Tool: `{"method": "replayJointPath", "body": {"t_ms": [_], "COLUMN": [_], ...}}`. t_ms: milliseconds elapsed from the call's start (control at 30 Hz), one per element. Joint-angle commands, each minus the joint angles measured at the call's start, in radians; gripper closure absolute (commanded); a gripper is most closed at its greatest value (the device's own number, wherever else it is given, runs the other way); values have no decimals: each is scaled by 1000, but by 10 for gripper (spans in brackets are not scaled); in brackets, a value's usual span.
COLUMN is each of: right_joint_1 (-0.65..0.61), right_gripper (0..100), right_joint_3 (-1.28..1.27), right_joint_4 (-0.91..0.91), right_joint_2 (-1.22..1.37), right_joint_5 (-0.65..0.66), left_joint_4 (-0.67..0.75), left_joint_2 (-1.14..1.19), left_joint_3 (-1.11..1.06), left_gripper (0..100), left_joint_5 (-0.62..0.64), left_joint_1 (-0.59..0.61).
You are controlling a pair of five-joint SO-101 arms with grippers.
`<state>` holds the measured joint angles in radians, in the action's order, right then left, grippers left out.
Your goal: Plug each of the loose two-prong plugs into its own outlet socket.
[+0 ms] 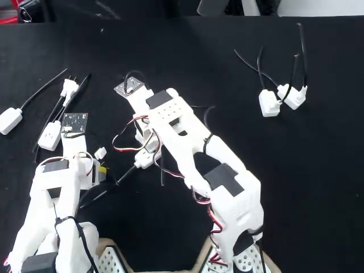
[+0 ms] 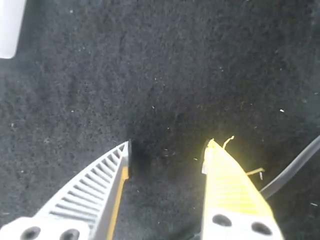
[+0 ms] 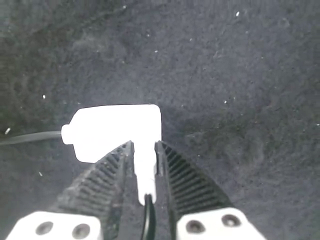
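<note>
My right gripper (image 3: 144, 145) is shut on a white plug (image 3: 145, 172) whose black cable runs back between the fingers. Its nose meets a white socket block (image 3: 117, 127) lying on the black cloth, with a cable leaving sideways. From above, this gripper (image 1: 145, 152) points down at the white block (image 1: 143, 160) mid-table. My left gripper (image 2: 168, 145) hangs open over bare cloth with nothing between its fingers; from above it (image 1: 100, 169) is left of the right gripper. A loose two-prong plug (image 1: 69, 86) and white blocks (image 1: 50, 134) (image 1: 10, 120) lie far left.
Two white pieces (image 1: 269, 103) (image 1: 293, 96) sit joined at the back right, their black cables curling upward. A small white part (image 1: 100, 152) lies near the left gripper. A black cable (image 2: 292, 172) crosses the cloth beside the left fingers. Black cloth covers the table.
</note>
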<state>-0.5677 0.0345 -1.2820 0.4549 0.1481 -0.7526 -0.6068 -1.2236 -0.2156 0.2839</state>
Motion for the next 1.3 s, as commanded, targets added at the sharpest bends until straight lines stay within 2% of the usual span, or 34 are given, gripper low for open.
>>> {"method": "replayJointPath", "body": {"t_ms": [0, 167, 333, 900, 1133, 1267], "right_joint_1": [-31, -31, -31, -64, -63, -63], "right_gripper": [982, 976, 882, 877, 875, 760], "right_joint_3": [-4, -2, -4, 68, 77, 137], "right_joint_4": [44, 48, 43, -52, -55, -107], "right_joint_2": [10, 4, 5, -209, -277, -355], "right_joint_5": [-9, -9, -11, 3, 169, 222], "left_joint_4": [-3, -3, -3, -3, -3, -3], "left_joint_2": [-14, -14, -14, -14, -14, -14], "left_joint_3": [-5, -5, -5, -5, -5, -5], "left_gripper": [758, 758, 758, 758, 758, 758], "left_joint_5": [-9, -9, -9, -9, -9, -9], "left_joint_1": [-18, -18, -18, -18, -18, -18]}}
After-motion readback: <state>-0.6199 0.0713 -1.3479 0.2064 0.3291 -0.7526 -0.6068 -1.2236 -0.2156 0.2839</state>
